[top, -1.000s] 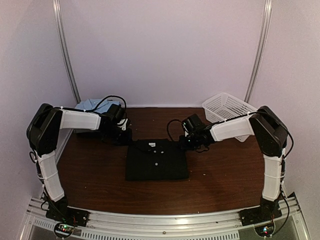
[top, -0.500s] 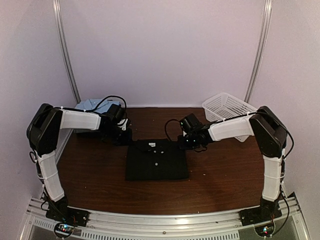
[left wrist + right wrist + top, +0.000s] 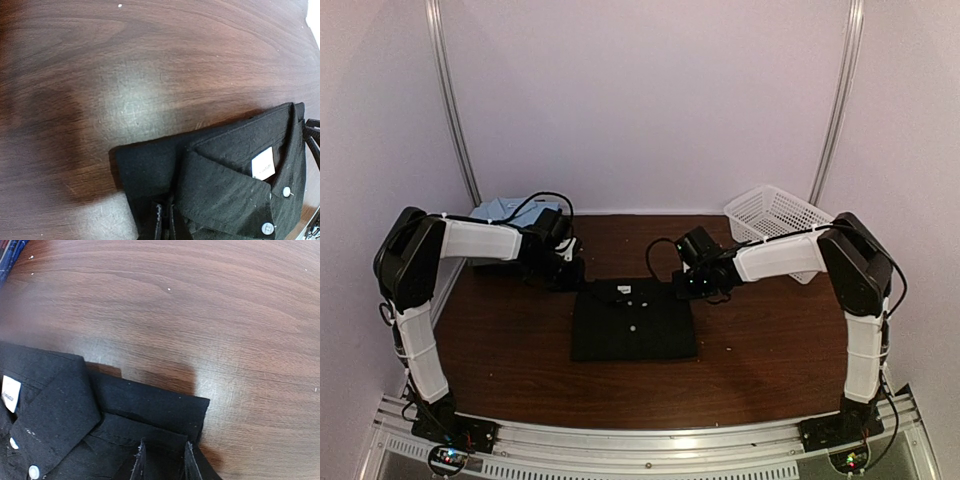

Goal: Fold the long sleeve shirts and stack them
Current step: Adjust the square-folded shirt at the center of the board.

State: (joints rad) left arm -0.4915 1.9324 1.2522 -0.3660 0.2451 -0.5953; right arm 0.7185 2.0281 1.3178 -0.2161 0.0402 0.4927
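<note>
Pale lilac walls, two metal rails, dark wood table

A dark brown wooden surface fills the middle. A white plastic mesh basket stands at its far right corner, near the pale wall.

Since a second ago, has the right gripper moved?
Yes. In the top view the right gripper has slid a little left and toward the back wall, away from the white basket, staying at the black shirt's right collar corner.
</note>
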